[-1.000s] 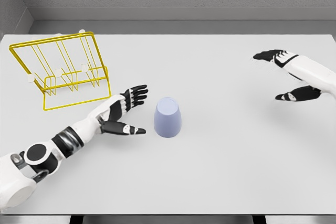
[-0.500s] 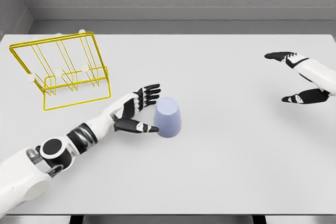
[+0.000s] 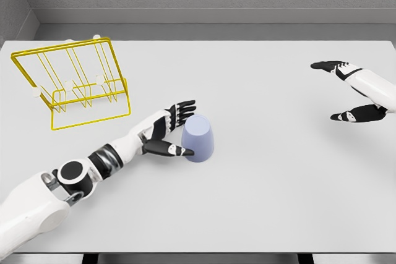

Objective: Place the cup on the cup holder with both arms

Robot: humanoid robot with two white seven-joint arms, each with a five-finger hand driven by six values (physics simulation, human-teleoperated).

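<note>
Left arm comes in from the lower left, stretched diagonally across the table [image 3: 260, 202] toward centre. Left hand [image 3: 166, 133] lies low over the surface, palm facing right, fingers spread and reaching up-right, thumb pointing right along the tabletop. Open, not gripping anything yet — thumb tip touches or nearly touches the lower left side of the cup [image 3: 198, 138], and the fingertips [image 3: 187, 104] sit just beside its upper left edge.

Right arm enters at the right edge, raised. Right hand [image 3: 352, 91] is open too, fingers extended leftward with the thumb spread below them, holding nothing, well apart from the cup.

Cup stands near the middle of the table, upside down by the look of it — flat closed face up, body widening toward the table. Smooth, matte, pale lavender-blue, no handle visible.

Cup holder [image 3: 74, 85] is at the back left of the table, well apart from cup and both hands: thin yellow wire frame, boxy and tilted, with upright prongs ending in small white tips. Table is plain matte white; grey textured wall behind.
</note>
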